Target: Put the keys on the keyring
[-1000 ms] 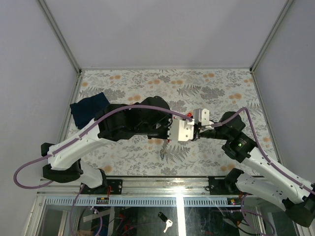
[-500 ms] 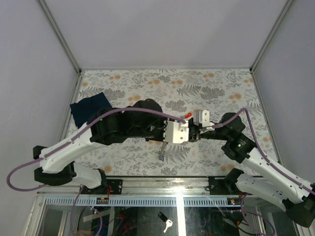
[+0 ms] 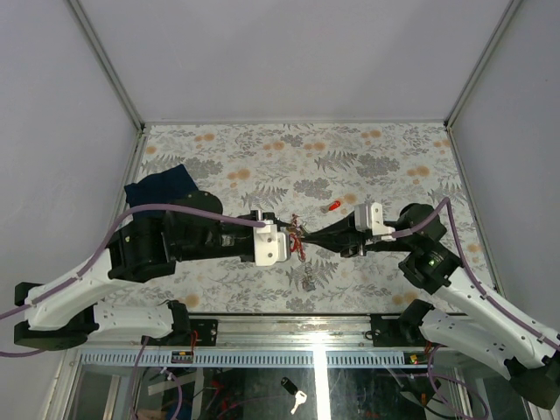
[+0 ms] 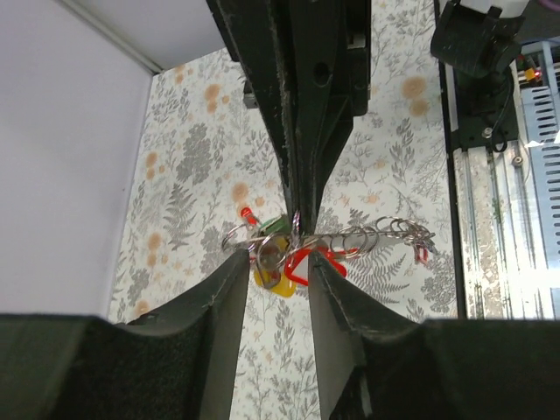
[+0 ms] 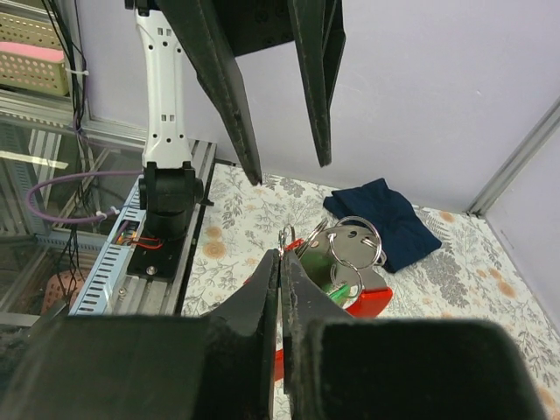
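Observation:
The keyring [image 5: 343, 249] hangs in mid-air over the table's middle, a grey fob with thin metal rings and a red strap [image 5: 372, 303]. My right gripper [image 5: 282, 254] is shut on one thin ring of it. Keys with a yellow tag [image 4: 278, 278] and a green tag [image 5: 338, 289] hang in the bunch. A string of small rings [image 4: 385, 233] trails off it toward the near edge. My left gripper [image 4: 277, 258] stands open just short of the bunch, nothing between its fingers. From above, the left gripper [image 3: 289, 247] and the right gripper [image 3: 303, 238] meet tip to tip.
A small red piece [image 3: 333, 206] lies on the flowered tablecloth behind the grippers. A folded dark blue cloth [image 3: 160, 189] sits at the left edge. A small metal piece [image 3: 309, 280] shows near the front edge. Under the front rail lies a pale key [image 3: 297, 401].
My left gripper has opened and risen a little. My right gripper has shut with the keyring in it.

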